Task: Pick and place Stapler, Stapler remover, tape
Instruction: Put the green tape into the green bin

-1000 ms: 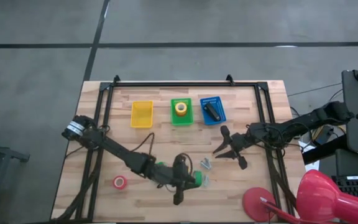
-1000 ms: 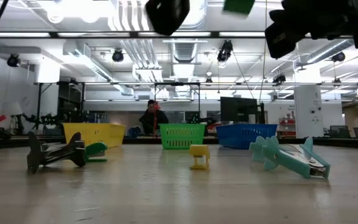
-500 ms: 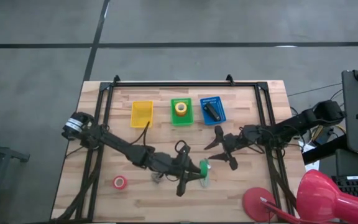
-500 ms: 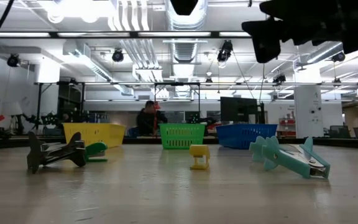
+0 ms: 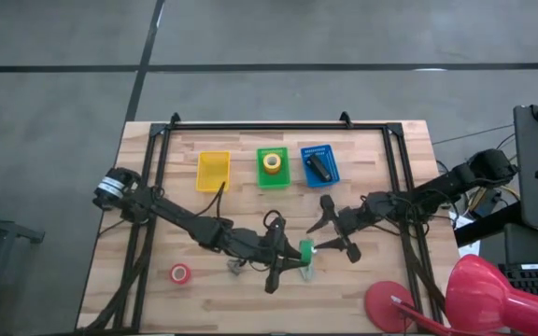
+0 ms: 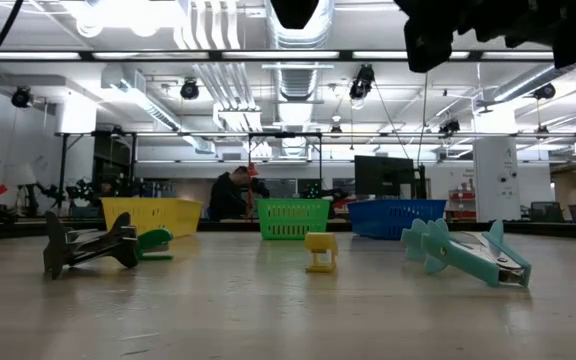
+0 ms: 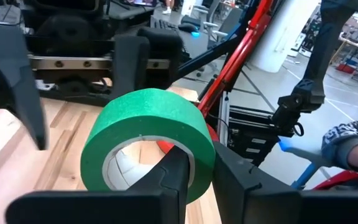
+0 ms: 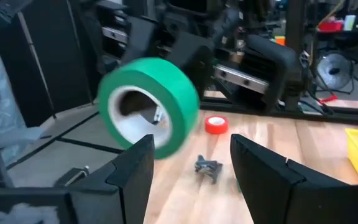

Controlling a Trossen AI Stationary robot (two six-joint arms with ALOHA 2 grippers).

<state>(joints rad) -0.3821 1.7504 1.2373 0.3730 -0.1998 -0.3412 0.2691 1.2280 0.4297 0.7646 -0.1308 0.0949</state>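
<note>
At the near edge of the table [image 5: 409,149], a red tape roll [image 5: 180,273] lay flat on the wood, well apart from both arms. Farther in, at mid-table, the left gripper [image 5: 286,263] was clamped on a green tape roll [image 5: 305,253], held clear of the surface. In the left wrist view one finger [image 7: 174,180] passed through the roll's open centre and the other sat against its outer band, pinching the wall of the green roll [image 7: 151,140]. Just beside it, the right gripper [image 5: 334,233] faced the roll with its fingers spread wide and nothing between them; the right wrist view showed the green roll [image 8: 148,106] ahead of that open gap, apparently not touching either finger, though the angle left this uncertain. That view also showed a small grey staple remover [image 8: 208,167] lying on the wood below the roll. From table height, a dark staple remover [image 6: 90,246], a small yellow one [image 6: 320,252] and a teal one [image 6: 465,254] rested on the surface.

At the far side stood three baskets in a row: a yellow basket [image 5: 213,172], a green basket [image 5: 273,177] holding a yellow tape roll [image 5: 272,161], and a blue basket [image 5: 331,170] holding the stapler [image 5: 318,166]. Beyond the table a person [image 6: 230,192] was in the room.
</note>
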